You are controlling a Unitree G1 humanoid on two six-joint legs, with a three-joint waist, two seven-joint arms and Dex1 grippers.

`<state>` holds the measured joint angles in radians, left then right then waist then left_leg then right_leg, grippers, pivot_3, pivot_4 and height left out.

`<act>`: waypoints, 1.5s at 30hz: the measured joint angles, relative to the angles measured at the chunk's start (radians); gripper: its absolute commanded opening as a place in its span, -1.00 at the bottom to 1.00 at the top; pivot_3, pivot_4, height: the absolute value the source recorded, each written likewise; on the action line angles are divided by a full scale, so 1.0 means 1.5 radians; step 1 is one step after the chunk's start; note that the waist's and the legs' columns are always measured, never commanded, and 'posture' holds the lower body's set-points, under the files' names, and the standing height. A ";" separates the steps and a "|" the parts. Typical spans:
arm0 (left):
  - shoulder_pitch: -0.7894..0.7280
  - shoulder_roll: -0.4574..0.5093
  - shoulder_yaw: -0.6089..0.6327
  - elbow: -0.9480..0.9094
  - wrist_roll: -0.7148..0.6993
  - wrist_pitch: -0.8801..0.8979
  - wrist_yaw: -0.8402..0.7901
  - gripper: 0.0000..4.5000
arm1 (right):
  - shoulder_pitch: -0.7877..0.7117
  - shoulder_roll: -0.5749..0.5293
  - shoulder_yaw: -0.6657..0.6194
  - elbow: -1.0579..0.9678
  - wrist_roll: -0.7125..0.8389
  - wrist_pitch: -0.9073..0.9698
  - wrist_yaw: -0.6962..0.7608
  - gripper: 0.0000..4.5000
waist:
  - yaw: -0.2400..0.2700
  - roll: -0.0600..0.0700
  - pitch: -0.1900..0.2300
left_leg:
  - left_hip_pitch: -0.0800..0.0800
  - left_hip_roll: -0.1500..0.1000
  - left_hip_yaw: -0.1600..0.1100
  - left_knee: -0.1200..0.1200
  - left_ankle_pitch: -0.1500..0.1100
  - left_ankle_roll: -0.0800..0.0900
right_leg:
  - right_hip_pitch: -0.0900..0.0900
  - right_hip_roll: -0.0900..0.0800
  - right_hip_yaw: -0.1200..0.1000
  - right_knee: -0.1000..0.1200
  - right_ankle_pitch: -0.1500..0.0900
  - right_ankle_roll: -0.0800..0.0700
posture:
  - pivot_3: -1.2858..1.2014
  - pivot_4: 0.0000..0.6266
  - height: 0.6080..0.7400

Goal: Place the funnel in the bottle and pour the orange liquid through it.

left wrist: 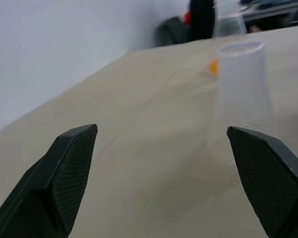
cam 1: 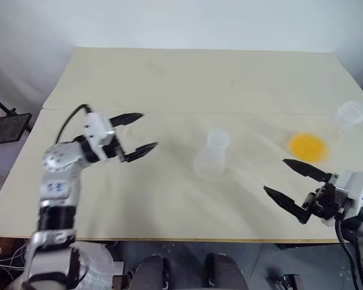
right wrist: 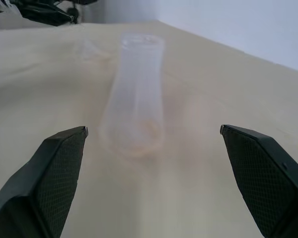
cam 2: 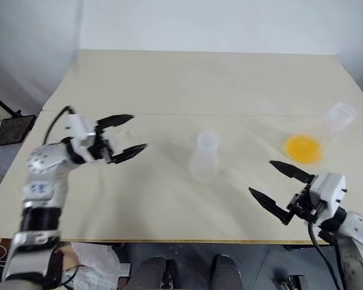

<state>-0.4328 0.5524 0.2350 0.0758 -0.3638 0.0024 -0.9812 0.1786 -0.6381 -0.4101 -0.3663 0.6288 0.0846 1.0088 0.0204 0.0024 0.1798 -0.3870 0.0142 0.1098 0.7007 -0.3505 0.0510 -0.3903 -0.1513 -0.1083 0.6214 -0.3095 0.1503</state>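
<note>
Here the bottle (cam 1: 212, 154) stands mid-frame on the bench (cam 1: 169, 78), light, slick and tippy; best gripped at its neck. Both fingers, left (cam 1: 138, 134) and right (cam 1: 292, 185), gape empty.

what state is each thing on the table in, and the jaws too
bottle: upright, empty, no funnel in its neck
flask with orange liquid: upright, shallow orange pool at its base
left gripper: jaws open, holding nothing
right gripper: jaws open, holding nothing
</note>
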 measured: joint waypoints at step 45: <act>0.033 -0.084 -0.051 0.048 0.061 0.194 0.351 0.98 | 0.001 -0.014 0.031 0.007 -0.021 -0.028 0.020 1.00 | 0.003 -0.002 -0.001 | 0.009 0.001 0.000 -0.002 -0.002 -0.003 | 0.009 0.001 0.000 -0.002 -0.001 -0.001 | 0.03 -0.52 1.00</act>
<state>-0.3839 0.4260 0.1583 0.1478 -0.2722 0.2936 -0.4553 0.1799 -0.6586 -0.3643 -0.3552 0.5977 0.0424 1.0390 0.0245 0.0002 0.1781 -0.3739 0.0150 0.1095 0.6974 -0.3540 0.0461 -0.3774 -0.1501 -0.1082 0.6183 -0.3105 0.1483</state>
